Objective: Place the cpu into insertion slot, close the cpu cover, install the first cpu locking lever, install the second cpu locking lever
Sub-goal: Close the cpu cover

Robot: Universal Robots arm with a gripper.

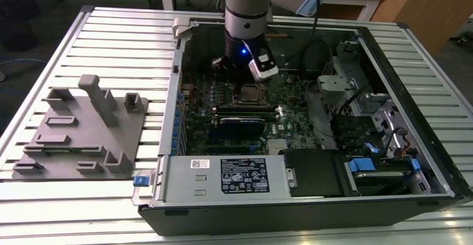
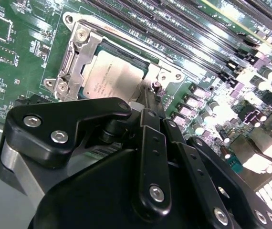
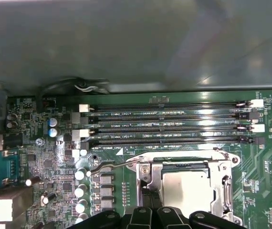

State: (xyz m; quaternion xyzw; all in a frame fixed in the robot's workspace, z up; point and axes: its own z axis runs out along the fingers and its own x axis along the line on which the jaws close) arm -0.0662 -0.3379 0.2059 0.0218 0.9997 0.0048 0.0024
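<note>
Silver cpu (image 2: 114,78) just beyond fingers (image 2: 151,131).

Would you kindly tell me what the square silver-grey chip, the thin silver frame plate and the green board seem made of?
The square silver-grey cpu: metal top, dull matte, diffusing the light. The thin silver cpu cover: stamped sheet metal, probably steel, with bright glints. The green motherboard: likely lacquered fibreglass laminate, glossy, with fine traces.

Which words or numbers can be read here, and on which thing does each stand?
Little text can be read with certainty.
The power supply label: print too small.
Top of the cpu: faint marking, not legible.
White lettering beside the memory slots: "DIMM" and "CPU1".
</note>
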